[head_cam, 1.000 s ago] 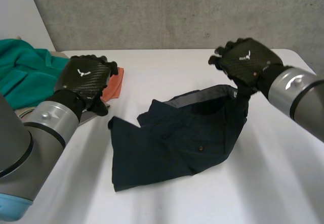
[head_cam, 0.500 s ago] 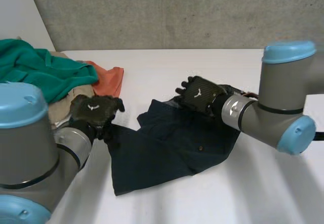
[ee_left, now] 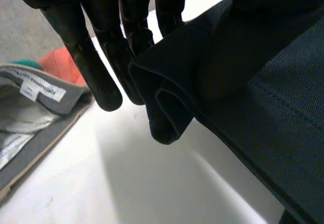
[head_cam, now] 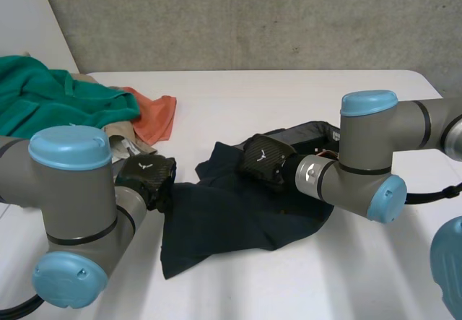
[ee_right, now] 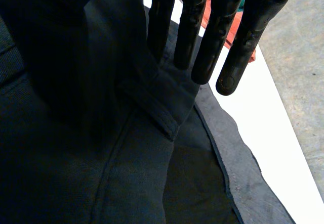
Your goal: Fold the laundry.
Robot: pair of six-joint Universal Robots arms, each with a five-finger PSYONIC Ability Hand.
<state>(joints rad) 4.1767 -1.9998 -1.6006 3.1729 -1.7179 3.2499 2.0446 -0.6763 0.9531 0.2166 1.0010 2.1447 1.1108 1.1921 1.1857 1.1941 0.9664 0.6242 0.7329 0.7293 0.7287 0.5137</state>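
**Table** (head_cam: 289, 96): white. One pair of dark navy shorts (head_cam: 231, 222) lies near its middle, crumpled and partly doubled over. The grey lining (head_cam: 310, 131) of the waistband faces up at the far right side.

**Left hand** (head_cam: 146, 175): low over the table at the shorts' left corner. In the left wrist view the fingers (ee_left: 101, 77) are straight. A rolled fold (ee_left: 167, 110) of the navy edge lies against them, with the dark bulk of the thumb on the cloth's other side. The fold hangs clear of the white surface. Finding: the corner is pinched between fingers and thumb.

**Right hand** (head_cam: 263, 159): on the upper middle of the shorts, near the far edge. Its arm reaches in across the waistband. In the right wrist view the fingers (ee_right: 202, 52) are straight and point past a seamed flap (ee_right: 157, 102). The navy cloth runs up between them and the thumb. Finding: the cloth is not yet pinched here. The grey lining shows beyond the flap, below the fingertips.

**Left end of table**: a pile of other laundry.
- A green garment (head_cam: 50, 100) lies on top.
- An orange cloth (head_cam: 153, 114) lies at the pile's near right edge.
- A grey garment (ee_left: 30, 128) with a white label (ee_left: 38, 88) lies near the left fingertips and does not touch the shorts.
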